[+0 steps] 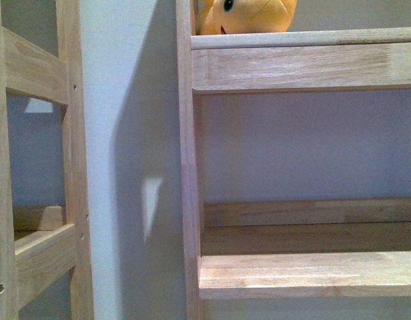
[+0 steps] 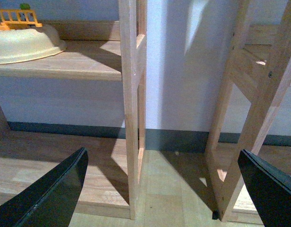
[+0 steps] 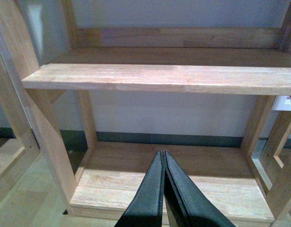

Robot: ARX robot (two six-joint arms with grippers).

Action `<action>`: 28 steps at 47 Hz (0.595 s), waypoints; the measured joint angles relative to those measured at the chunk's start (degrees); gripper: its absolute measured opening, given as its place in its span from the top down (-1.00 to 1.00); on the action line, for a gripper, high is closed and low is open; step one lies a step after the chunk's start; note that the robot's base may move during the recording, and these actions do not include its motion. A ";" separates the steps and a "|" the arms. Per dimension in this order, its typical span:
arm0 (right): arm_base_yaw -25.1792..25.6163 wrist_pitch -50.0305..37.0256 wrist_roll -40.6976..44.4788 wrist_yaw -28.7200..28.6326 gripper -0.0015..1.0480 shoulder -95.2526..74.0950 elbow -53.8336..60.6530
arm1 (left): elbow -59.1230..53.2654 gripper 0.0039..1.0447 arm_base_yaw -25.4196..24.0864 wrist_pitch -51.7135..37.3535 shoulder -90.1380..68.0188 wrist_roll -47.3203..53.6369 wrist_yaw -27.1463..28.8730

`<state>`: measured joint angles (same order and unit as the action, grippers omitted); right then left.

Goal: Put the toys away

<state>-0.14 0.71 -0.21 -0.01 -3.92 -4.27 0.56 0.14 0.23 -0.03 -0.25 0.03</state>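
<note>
A bare strip of wall (image 1: pixel 125 167) runs between the two wooden racks. On the right rack, the lower shelf (image 1: pixel 305 273) offers open room beneath the upper shelf (image 1: pixel 299 67), where the plush toy (image 1: pixel 249 17) fills the near corner. The rack's upright post (image 1: pixel 187 173) borders that opening on one side.
</note>
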 joint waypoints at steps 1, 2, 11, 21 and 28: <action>0.00 0.00 0.00 0.00 0.93 0.13 0.13 | 0.00 -0.89 0.00 0.00 0.00 0.00 0.00; 0.00 0.00 0.00 0.00 0.93 0.20 0.20 | 0.00 -0.89 0.00 0.00 0.00 0.02 0.00; 0.00 -0.20 0.00 0.00 0.93 0.98 1.22 | 0.00 -0.89 0.00 0.00 0.00 0.02 0.00; 0.02 -0.46 0.00 0.00 0.93 3.34 3.48 | 0.00 -0.89 0.00 0.00 0.00 0.02 -0.02; 0.00 -0.46 0.00 -0.02 0.93 3.50 3.48 | 0.00 -0.89 0.00 0.00 0.00 0.02 0.00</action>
<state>-0.14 0.25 -0.21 -0.03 -0.43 -0.80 0.56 0.14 0.23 -0.03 -0.23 0.03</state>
